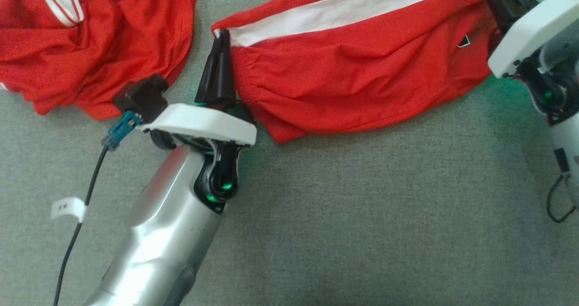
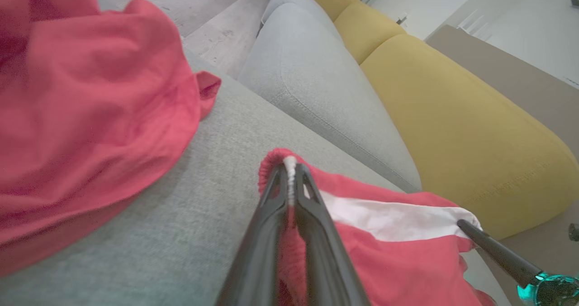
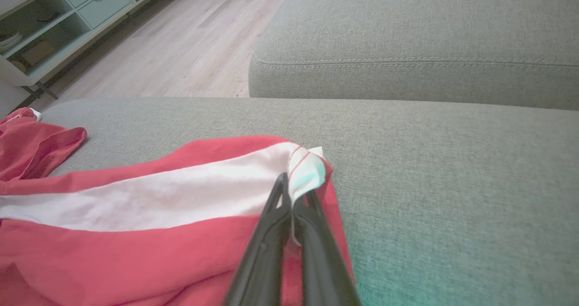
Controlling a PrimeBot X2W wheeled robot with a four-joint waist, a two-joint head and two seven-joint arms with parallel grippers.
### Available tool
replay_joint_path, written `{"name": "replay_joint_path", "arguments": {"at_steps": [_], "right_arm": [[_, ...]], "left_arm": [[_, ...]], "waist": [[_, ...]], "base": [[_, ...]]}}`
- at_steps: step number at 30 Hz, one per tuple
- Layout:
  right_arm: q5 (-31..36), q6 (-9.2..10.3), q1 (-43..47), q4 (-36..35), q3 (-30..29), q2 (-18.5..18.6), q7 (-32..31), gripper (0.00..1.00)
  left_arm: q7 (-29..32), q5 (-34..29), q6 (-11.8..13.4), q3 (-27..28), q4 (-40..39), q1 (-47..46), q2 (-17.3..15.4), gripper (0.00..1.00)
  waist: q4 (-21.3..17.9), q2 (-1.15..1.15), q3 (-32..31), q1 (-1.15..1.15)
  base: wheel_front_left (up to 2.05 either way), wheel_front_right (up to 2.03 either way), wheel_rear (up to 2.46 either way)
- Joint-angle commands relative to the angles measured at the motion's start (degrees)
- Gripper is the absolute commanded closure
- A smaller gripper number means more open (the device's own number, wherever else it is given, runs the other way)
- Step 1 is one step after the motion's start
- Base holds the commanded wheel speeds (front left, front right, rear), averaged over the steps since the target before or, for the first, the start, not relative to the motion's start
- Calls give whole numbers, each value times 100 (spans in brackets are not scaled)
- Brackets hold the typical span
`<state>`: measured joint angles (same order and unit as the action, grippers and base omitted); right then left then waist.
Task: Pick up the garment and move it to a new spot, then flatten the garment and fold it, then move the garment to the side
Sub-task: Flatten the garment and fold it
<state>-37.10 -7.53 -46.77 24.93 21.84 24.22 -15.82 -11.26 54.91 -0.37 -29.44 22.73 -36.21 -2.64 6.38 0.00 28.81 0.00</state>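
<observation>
I can read no text for certain. The small white paper tag (image 1: 68, 207) on the thin black cable (image 1: 94, 175), near left, carries blurred dark marks. A tiny dark emblem (image 1: 463, 41) on the red, white-striped mesh garment (image 1: 362, 79), far right, is too small to read.

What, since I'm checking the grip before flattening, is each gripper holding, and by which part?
Both pinch the red striped garment: the left gripper at its gathered corner, the right gripper at the opposite corner, on the white stripe.
</observation>
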Motion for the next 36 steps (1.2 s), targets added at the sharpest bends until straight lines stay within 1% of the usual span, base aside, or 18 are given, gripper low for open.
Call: {"name": "replay_joint_path", "arguments": {"at_steps": [1, 2, 4, 7, 10, 12, 15, 18, 20, 23, 25, 26, 28, 31, 32, 33, 36], "right_arm": [[32, 4, -126, -79, 96, -58, 144, 0], [22, 4, -154, -22, 160, -81, 205, 0], [13, 4, -203, 40, 260, -73, 351, 0], [53, 4, -237, 138, 283, -13, 521, 0], [113, 4, -206, 182, 254, 29, 509, 0], [190, 4, -156, 202, 270, 23, 359, 0], [313, 4, -105, 278, 180, -87, 118, 0], [547, 4, -129, 505, -56, -253, -127, 0], [720, 4, -129, 706, -204, -400, -292, 0], [922, 4, -146, 970, -429, -667, -482, 0], [1005, 4, -156, 1116, -543, -848, -620, 0], [1005, 4, -156, 1116, -543, -848, -620, 0], [1039, 4, -142, 1228, -608, -1005, -778, 0], [1115, 4, -81, 1348, -632, -1122, -1037, 0], [1163, 4, -59, 1379, -655, -1131, -1094, 43], [1192, 4, -35, 1393, -682, -1150, -1126, 100], [1238, 4, 61, 1419, -842, -1186, -1095, 100]], "left_arm": [[-48, 126, -16, 0, -32, -54, -26, 59], [-60, 157, -17, -62, -2, -71, -26, 36], [-63, 151, -11, -167, 42, -75, -25, 0], [-13, 98, -13, -290, 3, 28, -65, 0], [-58, -76, 77, -356, -238, 220, -255, 0], [-161, -394, 247, -406, -505, 365, -467, 0], [-308, -1019, 589, -424, -1025, 621, -744, 0], [-364, -1667, 862, -359, -1650, 878, -835, 0], [-370, -2148, 970, -195, -2132, 1070, -760, 0], [-372, -2823, 983, -3, -2634, 1417, -599, 0], [-372, -3178, 953, 124, -2803, 1638, -489, 0], [-372, -3178, 953, 124, -2803, 1638, -489, 0], [-373, -3475, 885, 231, -2904, 1837, -398, 0], [-373, -3787, 729, 329, -2963, 2120, -290, 0], [-373, -3868, 679, 371, -2977, 2203, -259, 0], [-373, -3941, 632, 417, -2970, 2285, -236, 0], [-373, -4079, 500, 598, -2902, 2517, -173, 0]], "waist": [[-33, 0, 17, 0], [-53, 0, 23, 0], [-98, 0, 24, 0], [-169, 0, -25, 0], [-232, 0, -75, 0], [-259, 0, -99, 0], [-262, 0, -126, 0], [-200, 0, -81, 0], [-129, 0, -77, 0], [-20, 0, -73, 0], [43, 0, -92, 0], [43, 0, -92, 0], [90, 0, -130, 0], [137, 0, -201, 0], [144, 0, -227, 0], [144, 0, -256, 0], [93, 0, -389, 0]], "base": [[0, 0, 0], [0, 0, 0], [0, 0, 0], [0, 0, 0], [0, 0, 0], [0, 0, 0], [0, 0, 0], [0, 0, 0], [0, 0, 0], [0, 0, 0], [0, 0, 0], [0, 0, 0], [0, 0, 0], [0, 0, 0], [0, 0, 0], [0, 0, 0], [0, 0, 0]]}}
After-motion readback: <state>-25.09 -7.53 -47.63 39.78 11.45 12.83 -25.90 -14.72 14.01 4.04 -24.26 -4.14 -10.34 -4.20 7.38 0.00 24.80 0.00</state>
